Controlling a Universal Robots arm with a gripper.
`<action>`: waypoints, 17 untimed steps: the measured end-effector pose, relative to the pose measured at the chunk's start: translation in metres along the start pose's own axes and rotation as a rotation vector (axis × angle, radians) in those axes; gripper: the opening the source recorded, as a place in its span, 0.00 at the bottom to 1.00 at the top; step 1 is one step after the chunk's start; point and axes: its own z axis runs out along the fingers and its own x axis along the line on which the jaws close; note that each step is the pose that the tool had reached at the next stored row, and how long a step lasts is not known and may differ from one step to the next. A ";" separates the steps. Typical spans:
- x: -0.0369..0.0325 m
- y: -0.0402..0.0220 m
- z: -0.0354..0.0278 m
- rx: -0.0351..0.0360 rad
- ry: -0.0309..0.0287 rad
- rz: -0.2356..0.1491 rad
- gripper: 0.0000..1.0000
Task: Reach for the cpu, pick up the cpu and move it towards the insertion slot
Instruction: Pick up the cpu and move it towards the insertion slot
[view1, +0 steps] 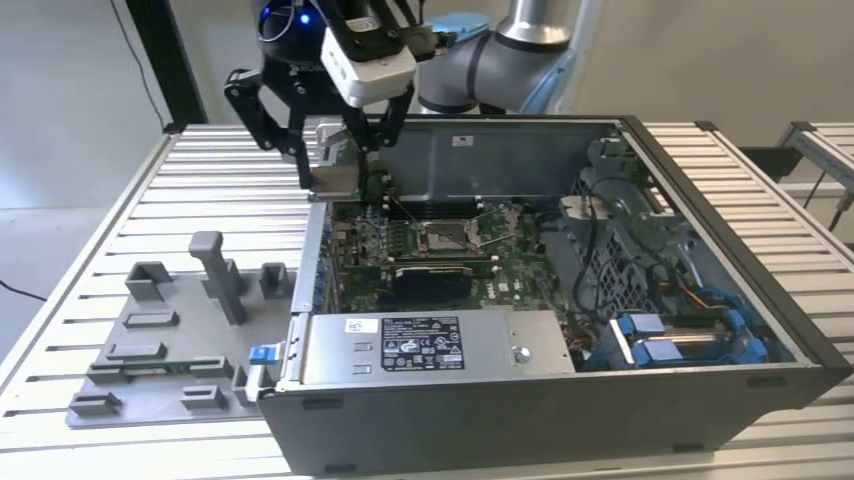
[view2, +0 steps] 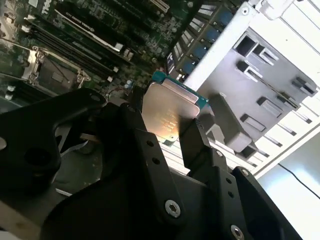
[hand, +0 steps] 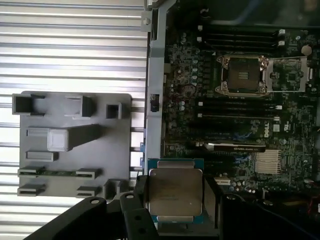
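The gripper (hand: 172, 200) was closed on the cpu (hand: 174, 192), its black fingers (view2: 197, 145) pressing two opposite edges; the chip hung above the open computer case (view1: 694, 330), apparently near its wall beside the grey fixture plate (hand: 75, 145); the insertion slot (hand: 243, 75) lay well apart on the motherboard (hand: 225, 125).

The cpu (hand: 173, 194) has a dull brushed metal face, the tool (hand: 172, 210) is matt black, and the fixture plate (hand: 70, 165) is matt grey plastic.

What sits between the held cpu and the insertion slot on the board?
In the first wrist view, black memory slots and green board lie between the cpu in the hand and the slot.
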 end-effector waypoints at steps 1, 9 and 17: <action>-0.0048 0.0004 0.0002 0.0000 0.0000 0.000 0.00; -0.0413 0.0034 0.0017 0.0001 0.0001 0.000 0.00; -0.0774 0.0043 0.0028 0.0001 0.0001 0.000 0.00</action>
